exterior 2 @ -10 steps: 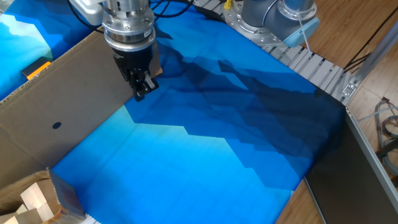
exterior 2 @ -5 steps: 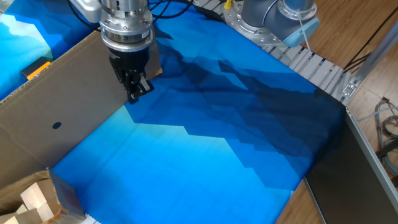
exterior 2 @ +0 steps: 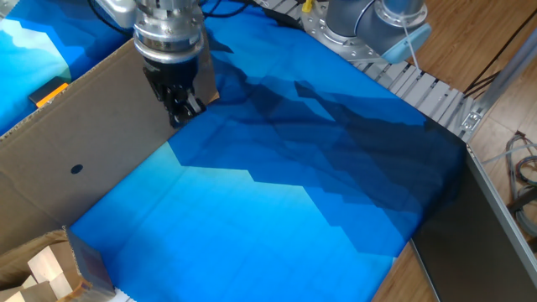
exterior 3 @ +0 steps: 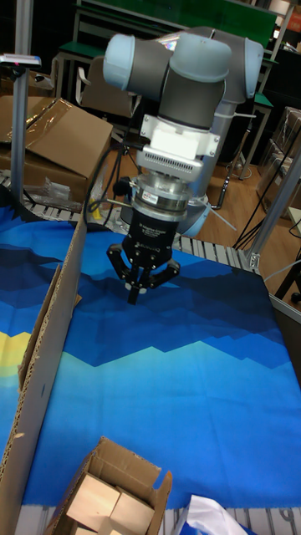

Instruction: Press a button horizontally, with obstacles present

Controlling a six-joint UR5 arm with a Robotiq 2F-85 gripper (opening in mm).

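Hanging with fingertips touching, the pincer (exterior 2: 186, 113) sits right of the button (exterior 2: 50, 92), cardboard sheet (exterior 2: 92, 143) between.

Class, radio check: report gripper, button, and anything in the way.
Gripper shut, empty, beside the cardboard sheet. Button behind sheet, unpressed. Sheet stands between them.

Desk was covered by a blue cloth (exterior 2: 277, 193) with a jagged light/dark pattern, plus a yellow patch at its left edge in the tall fixed view. Small open cardboard box (exterior 3: 113, 495) holding pale wooden blocks (exterior 3: 94, 504) sat at the near edge. Larger cardboard boxes (exterior 3: 50, 146) stood behind the desk. Ribbed metal rail (exterior 2: 419, 88) ran along the far side.
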